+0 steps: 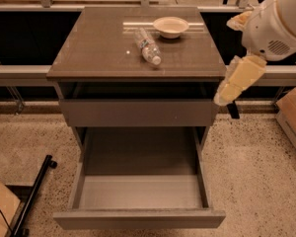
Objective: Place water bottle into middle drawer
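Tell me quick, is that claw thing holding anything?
Gripper: right of the cabinet, open; water bottle lies on top, unheld.

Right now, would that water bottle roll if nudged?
Probably: the water bottle lies on its side on the smooth cabinet top, so a sideways push would likely roll it. Clear and ribbed, it looks light and may dent if squeezed. The gripper hangs beyond the cabinet's right edge, apart from it.
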Motion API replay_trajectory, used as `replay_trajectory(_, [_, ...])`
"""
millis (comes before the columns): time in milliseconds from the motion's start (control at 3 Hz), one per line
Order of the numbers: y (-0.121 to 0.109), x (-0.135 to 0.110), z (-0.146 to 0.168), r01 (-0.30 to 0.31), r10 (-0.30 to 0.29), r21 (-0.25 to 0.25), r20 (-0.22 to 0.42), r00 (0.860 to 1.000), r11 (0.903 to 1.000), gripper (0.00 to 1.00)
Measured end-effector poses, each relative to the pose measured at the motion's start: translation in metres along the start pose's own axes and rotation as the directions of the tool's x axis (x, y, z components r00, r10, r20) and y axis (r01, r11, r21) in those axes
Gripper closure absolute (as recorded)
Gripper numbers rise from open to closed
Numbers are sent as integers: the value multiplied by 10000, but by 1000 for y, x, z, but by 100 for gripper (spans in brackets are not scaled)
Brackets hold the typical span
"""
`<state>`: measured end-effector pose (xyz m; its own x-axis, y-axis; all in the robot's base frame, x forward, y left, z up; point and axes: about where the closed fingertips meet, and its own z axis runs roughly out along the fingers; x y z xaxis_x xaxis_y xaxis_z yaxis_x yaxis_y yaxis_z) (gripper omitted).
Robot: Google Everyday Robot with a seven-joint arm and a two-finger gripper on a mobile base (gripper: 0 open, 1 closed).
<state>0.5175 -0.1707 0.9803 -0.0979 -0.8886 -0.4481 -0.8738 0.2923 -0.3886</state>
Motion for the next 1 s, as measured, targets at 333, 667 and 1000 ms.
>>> replay_trajectory(333, [-41,-21,28,-43,17,315,825,9966,9995,0])
replay_trajectory(667, [-46,-23,28,-51,19,359,894,9960,9993,0])
replay_trajectory(1000, [-52,-24,39,-618,546,685,1025,9932,9957,0])
